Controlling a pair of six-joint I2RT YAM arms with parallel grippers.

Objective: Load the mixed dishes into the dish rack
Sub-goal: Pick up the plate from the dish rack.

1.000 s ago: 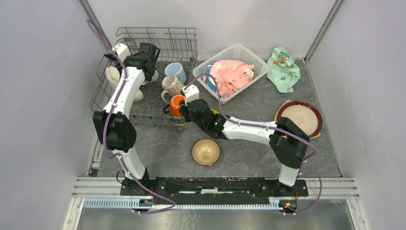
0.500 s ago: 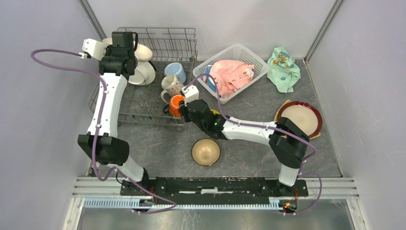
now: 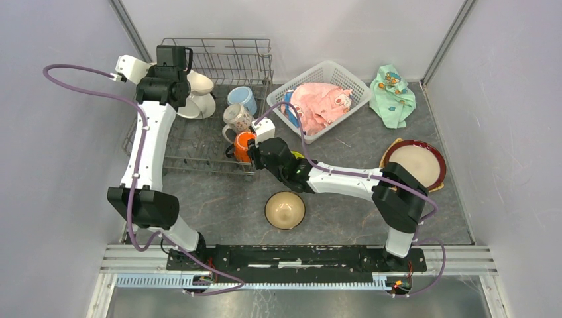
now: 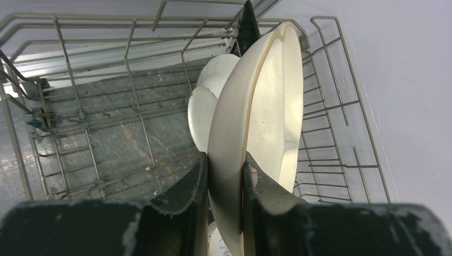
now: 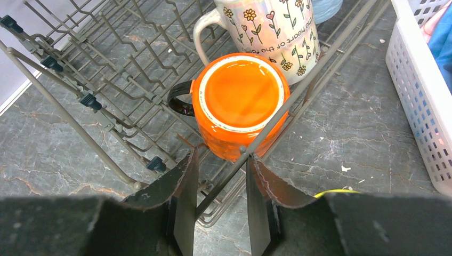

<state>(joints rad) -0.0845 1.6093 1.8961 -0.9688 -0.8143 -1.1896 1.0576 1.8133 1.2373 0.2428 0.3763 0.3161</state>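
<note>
My left gripper [image 4: 226, 166] is shut on the rim of a cream divided plate [image 4: 266, 106], held on edge above the back left corner of the dish rack [image 4: 106, 106]. A white plate [image 4: 205, 106] stands just in front of it. From above, the left gripper [image 3: 182, 83] and cream plate [image 3: 201, 84] are at the dish rack's [image 3: 199, 149] far left. My right gripper [image 5: 221, 160] is open, its jaws either side of the rack's rim wire, just short of an upside-down orange mug [image 5: 240, 98]. The patterned mug [image 5: 272, 32] and light-blue mug [image 3: 242, 99] stand behind it.
A tan bowl [image 3: 285, 210] sits on the table in front of the right arm. A red-rimmed plate [image 3: 414, 164] lies at the right. The white lattice basket [image 3: 344, 76] holds a pink cloth [image 3: 318, 103]. A mint-green cloth [image 3: 392, 93] lies at the back right.
The left arm has shifted a little at the rack's far left corner, carrying the cream plate with it. The right arm has stayed put.
</note>
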